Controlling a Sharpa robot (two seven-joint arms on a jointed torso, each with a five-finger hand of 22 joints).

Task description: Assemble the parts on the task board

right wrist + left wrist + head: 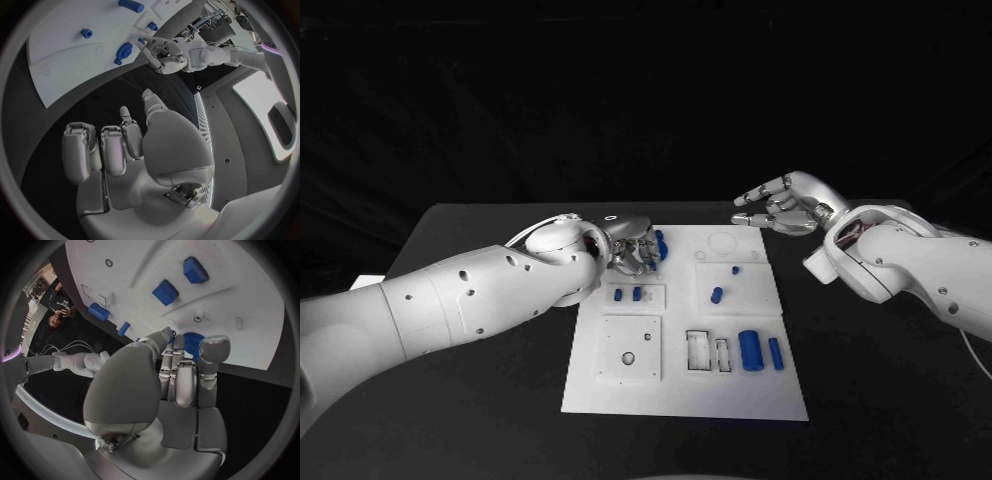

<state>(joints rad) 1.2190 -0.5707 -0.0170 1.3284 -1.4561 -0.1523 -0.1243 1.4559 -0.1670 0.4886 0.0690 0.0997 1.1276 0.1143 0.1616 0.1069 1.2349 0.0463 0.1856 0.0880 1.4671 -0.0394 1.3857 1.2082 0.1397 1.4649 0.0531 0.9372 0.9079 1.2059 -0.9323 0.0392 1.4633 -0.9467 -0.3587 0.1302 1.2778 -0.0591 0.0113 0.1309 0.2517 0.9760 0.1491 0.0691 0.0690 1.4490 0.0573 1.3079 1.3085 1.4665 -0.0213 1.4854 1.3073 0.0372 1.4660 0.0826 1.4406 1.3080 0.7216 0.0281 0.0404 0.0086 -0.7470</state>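
The left robot hand point(629, 243) is at the far left corner of the task board point(682, 395), and its fingertips point(178, 342) close around a blue part point(659, 243) there; whether it is really gripped cannot be told. This part lies directly under that hand. The right robot hand point(780, 203) hovers past the far right corner, fingers loosely apart, holding nothing, farther from the part.

My white rectangular task board point(678, 385) lies flat at table centre; small blue plastic parts point(751, 350) lie toward its 4 o'clock.
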